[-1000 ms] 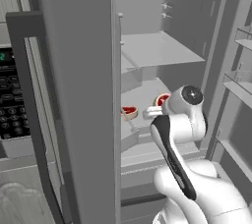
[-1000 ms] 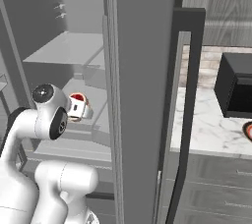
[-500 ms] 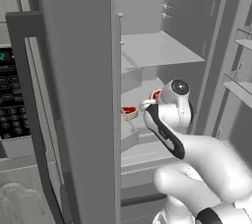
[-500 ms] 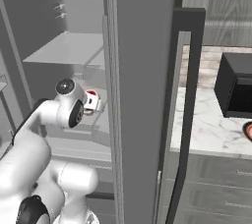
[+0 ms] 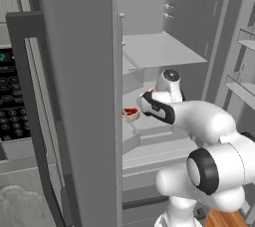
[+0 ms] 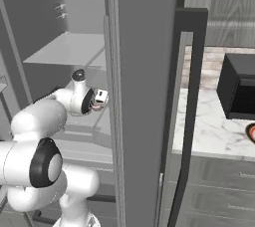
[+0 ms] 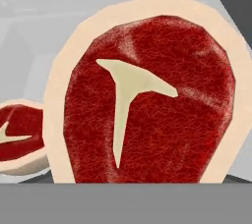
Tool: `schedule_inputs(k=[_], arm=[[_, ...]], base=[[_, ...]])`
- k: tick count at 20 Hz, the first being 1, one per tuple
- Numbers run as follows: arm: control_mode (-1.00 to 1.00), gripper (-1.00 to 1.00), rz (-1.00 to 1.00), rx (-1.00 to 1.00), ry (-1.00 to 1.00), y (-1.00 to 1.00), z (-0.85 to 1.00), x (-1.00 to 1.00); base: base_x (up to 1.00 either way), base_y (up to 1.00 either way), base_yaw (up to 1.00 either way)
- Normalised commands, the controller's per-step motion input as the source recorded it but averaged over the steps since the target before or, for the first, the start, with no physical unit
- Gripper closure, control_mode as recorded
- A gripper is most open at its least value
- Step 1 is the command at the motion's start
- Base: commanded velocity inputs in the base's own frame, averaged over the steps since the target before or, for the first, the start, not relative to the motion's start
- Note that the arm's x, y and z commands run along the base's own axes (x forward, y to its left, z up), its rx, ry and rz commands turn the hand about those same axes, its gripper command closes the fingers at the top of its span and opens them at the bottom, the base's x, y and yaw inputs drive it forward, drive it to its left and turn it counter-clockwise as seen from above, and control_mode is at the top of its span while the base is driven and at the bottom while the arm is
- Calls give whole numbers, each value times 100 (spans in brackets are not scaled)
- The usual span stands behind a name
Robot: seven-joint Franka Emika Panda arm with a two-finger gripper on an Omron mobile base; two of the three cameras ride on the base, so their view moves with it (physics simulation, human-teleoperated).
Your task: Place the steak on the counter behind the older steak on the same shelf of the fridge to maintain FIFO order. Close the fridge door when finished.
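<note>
The fridge (image 5: 79, 96) stands open, the arm reaching deep inside over the shelf (image 5: 149, 124). In the hand view the steak (image 7: 147, 100) looms huge dead ahead, standing on edge, long axis running twelve to six. The older steak (image 7: 17, 137) sits low at nine o'clock, just beside it; in the left base view it lies at the shelf front (image 5: 130, 113). The jaws are clamped on the steak. It probably needs to go deeper, past its neighbour.

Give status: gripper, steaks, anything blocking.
Gripper clamped on the steak, inside fridge. Steak close ahead of the hand over the shelf; older steak beside it. Door open, path unobstructed.
</note>
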Motion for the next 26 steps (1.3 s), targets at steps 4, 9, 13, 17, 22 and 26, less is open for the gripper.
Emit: schedule_inputs(k=[4,9,13,17,22,26], arm=[[-100,100,0,0,-15,0,-65,39],[-100,100,0,0,-17,0,-29,22],[-100,100,0,0,-3,0,0,15],[-100,100,0,0,0,0,0,20],[-100,100,0,0,1,0,0,36],[-100,100,0,0,0,0,0,43]], base=[[0,0,0],[0,0,0],[0,0,0],[0,0,0],[0,0,0],[0,0,0]])
